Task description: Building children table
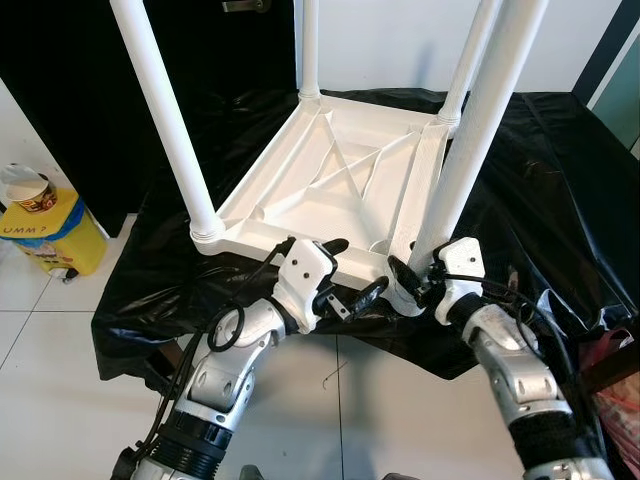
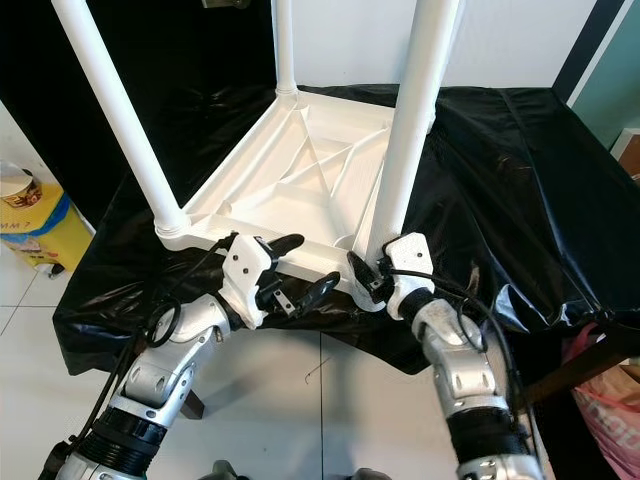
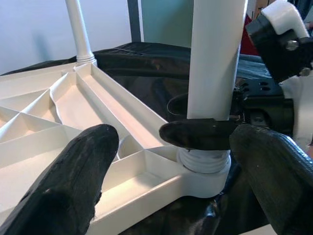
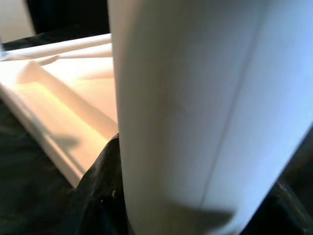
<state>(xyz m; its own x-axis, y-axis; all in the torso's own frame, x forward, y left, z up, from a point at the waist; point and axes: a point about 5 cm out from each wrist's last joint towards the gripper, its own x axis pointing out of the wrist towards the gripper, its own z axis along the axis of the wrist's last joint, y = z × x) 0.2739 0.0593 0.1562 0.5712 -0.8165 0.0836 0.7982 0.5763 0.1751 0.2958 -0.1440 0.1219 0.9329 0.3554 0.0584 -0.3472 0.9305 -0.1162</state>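
On the black-draped desk (image 1: pixel 560 170), left eye view: white children's table (image 1: pixel 330 180) lies upside down, ribbed underside up, four white legs rising from its corners. Near right leg (image 1: pixel 470 160) stands in the corner closest to the robot; near left leg (image 1: pixel 165 120) in the other front corner. Right claw (image 1: pixel 408 278) sits at the base of the near right leg, a black finger pressed against the white tube just above the socket, closed around it. Left claw (image 1: pixel 348 270) is just beside that leg on its left, fingers spread wide, one lying over the table's front rim, the other hanging below the edge. Yellow bin (image 1: pixel 55 230) with a paper cup (image 1: pixel 30 190) on top stands on the tiled floor (image 1: pixel 40 420), well off to the left of the upturned table.

Right eye view: same layout; right claw (image 2: pixel 365 275) hugs the base of the near right leg (image 2: pixel 415 120), left claw (image 2: pixel 300 268) gapes at the front rim beside it.

Left wrist view: two fat black fingers (image 3: pixel 73 186) well apart, empty between. Beyond them the near right leg (image 3: pixel 215 58) enters its ribbed collar at the table corner; the right claw's fingers (image 3: pixel 200 133) cross the tube just above the collar.

Right wrist view: near right leg (image 4: pixel 205 107) very close, blurred; table underside (image 4: pixel 63 93) behind it. Black finger partly visible at the tube's foot.
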